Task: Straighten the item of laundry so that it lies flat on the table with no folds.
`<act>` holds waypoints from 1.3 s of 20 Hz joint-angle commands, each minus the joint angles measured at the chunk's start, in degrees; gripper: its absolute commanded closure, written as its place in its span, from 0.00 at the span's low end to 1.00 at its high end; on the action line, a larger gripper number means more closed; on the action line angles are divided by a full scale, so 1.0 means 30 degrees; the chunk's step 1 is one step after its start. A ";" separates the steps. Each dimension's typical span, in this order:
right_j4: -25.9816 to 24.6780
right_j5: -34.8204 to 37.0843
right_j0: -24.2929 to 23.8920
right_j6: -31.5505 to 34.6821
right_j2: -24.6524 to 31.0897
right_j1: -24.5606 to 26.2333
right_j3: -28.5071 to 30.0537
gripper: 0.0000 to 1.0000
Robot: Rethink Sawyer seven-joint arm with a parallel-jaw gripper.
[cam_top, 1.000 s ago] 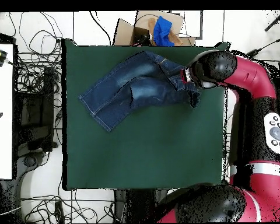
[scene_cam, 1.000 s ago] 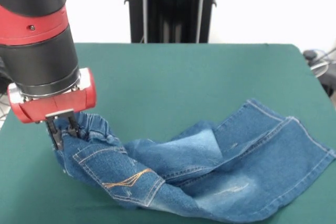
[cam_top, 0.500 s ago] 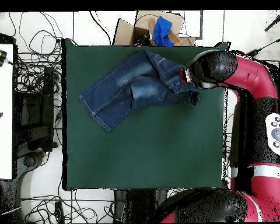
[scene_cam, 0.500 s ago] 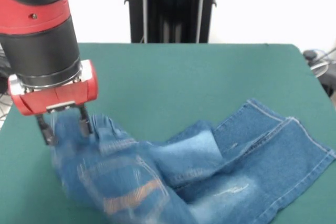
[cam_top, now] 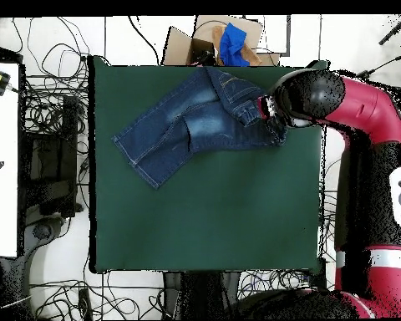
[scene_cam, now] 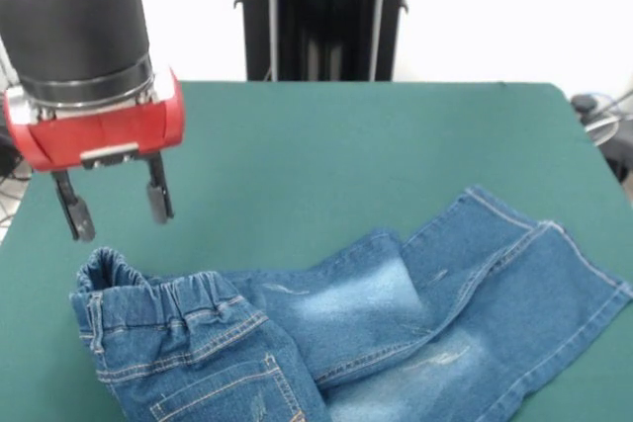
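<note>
**Gripper empty above the jeans' waistband**

The gripper [scene_cam: 114,207] hangs just above the elastic waistband of the jeans [scene_cam: 396,313], fingers spread apart and holding nothing. The jeans lie on the green table [scene_cam: 326,135], legs overlapping, waist end below the gripper.

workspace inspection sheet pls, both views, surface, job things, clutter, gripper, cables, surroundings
surface: green table, bare apart from the jeans.
job's things: jeans lie on the table, not flat; one leg overlaps the other, the waistband is bunched and stands open at one end.
clutter: nothing seen on the table.
gripper: gripper open, empty, hanging above the waistband without touching it.
cables: tangled cables on the floor beside the table in the overhead view.
surroundings: cardboard box with blue cloth past the table edge; white bench at one side; black pedestal behind the table.
</note>
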 commanded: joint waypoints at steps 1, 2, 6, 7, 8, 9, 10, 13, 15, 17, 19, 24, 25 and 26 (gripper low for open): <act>0.0265 -0.1785 0.0339 0.1605 0.0151 -0.0811 0.4091 0.00; 0.0330 -0.1913 0.0391 0.1809 0.0123 -0.0970 0.4465 0.00; 0.0393 -0.3686 0.0712 0.3222 -0.0079 -0.1388 0.6556 0.00; 0.0389 -0.4501 0.0645 0.3430 0.0015 -0.1309 0.7046 0.00; 0.0348 -0.5349 0.0509 0.3412 0.0200 -0.1041 0.7331 0.00; 0.0397 -0.5772 0.0389 0.3264 0.0378 -0.0554 0.7364 0.00; 0.0434 -0.6003 0.0370 0.3125 0.0463 -0.0108 0.7314 0.00; 0.0420 -0.7418 0.0624 0.3862 0.0186 0.0475 0.7911 0.00; 0.0608 -0.8830 0.0791 0.5015 -0.0132 0.0479 0.8951 0.00; 0.0791 -0.9975 0.1392 0.6458 -0.0825 0.0163 0.9935 0.00; 0.1200 -1.0795 0.2156 0.7713 -0.1660 -0.0142 1.0787 0.00; 0.2200 -1.2857 0.4053 0.9510 -0.3475 -0.0265 1.1994 0.00; 0.2320 -1.3330 0.4214 0.9514 -0.3638 -0.0120 1.2063 0.00; 0.2373 -1.3722 0.4271 0.9352 -0.3673 0.0018 1.2120 0.00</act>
